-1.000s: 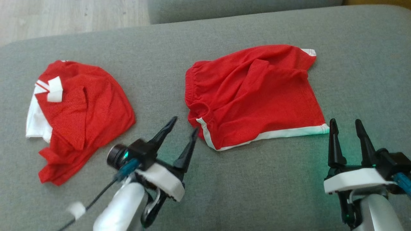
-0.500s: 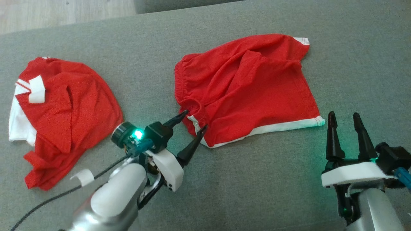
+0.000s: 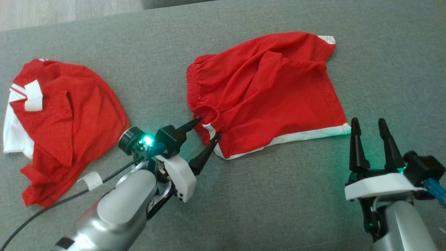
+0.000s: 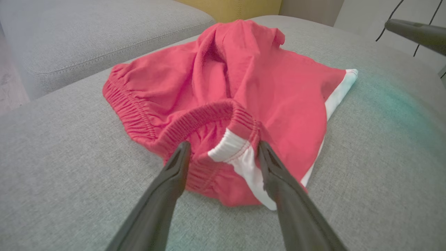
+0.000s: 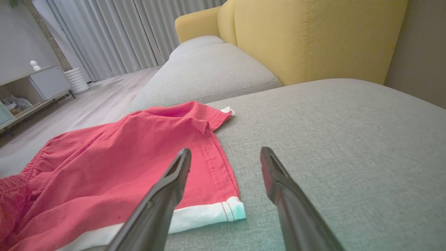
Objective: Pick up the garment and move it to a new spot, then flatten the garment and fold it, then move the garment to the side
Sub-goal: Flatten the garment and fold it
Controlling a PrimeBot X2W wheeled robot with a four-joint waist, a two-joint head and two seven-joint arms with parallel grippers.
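Straddles the near waistband corner of the red shorts [image 3: 271,87] with the left gripper [image 3: 209,127], fingers wide apart, gripping nothing. Holds the right gripper [image 3: 368,121] open and empty just beside the white-trimmed hem corner. Finds the shorts rumpled, creased through the middle, on the grey cushion [image 3: 278,195], well apart from a red shirt [image 3: 69,115].

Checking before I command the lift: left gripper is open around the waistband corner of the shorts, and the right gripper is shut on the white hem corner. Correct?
Not quite. The right gripper is open, fingers spread near the white hem corner; the right wrist view shows it. The left gripper is indeed open around the waistband corner of the shorts.
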